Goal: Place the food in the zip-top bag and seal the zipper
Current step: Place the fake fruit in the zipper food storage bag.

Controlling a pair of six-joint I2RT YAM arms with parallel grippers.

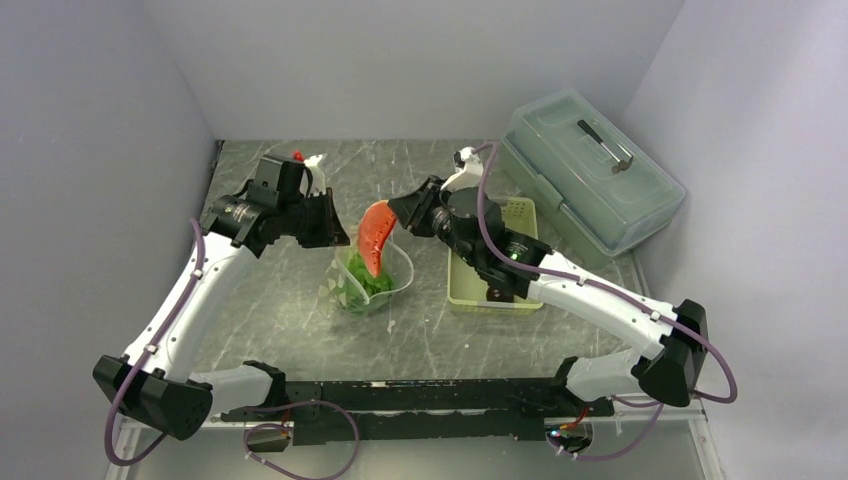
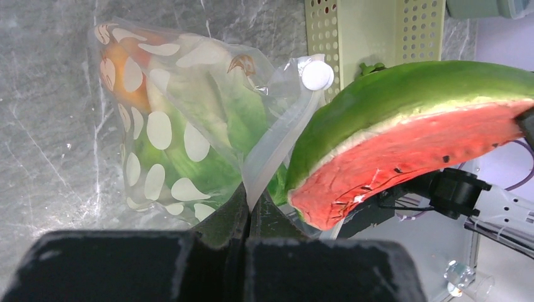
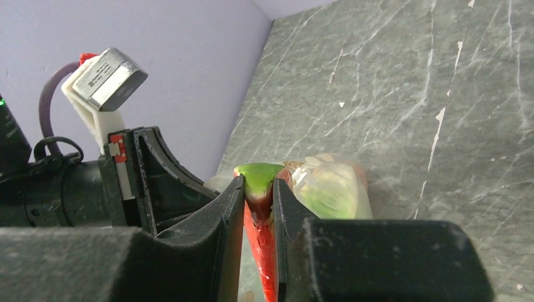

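Note:
The zip-top bag (image 1: 372, 285) stands in the middle of the table, clear with pale printed spots (image 2: 182, 126). It holds leafy green lettuce (image 2: 233, 119) and an orange ball (image 2: 123, 69). My left gripper (image 1: 335, 232) is shut on the bag's mouth edge (image 2: 247, 201), pinching the whitish zipper strip (image 2: 277, 148). My right gripper (image 1: 405, 212) is shut on one end of the long red-orange piece with a green rind (image 1: 375, 238). It hangs tilted down, its lower tip at the bag's open mouth. The piece also shows in the left wrist view (image 2: 415, 132) and the right wrist view (image 3: 261, 251).
The pale green slotted basket (image 1: 470, 290) lies right of the bag, under my right arm. The large translucent lidded box (image 1: 590, 170) stands at the back right. Purple walls close in the back and both sides.

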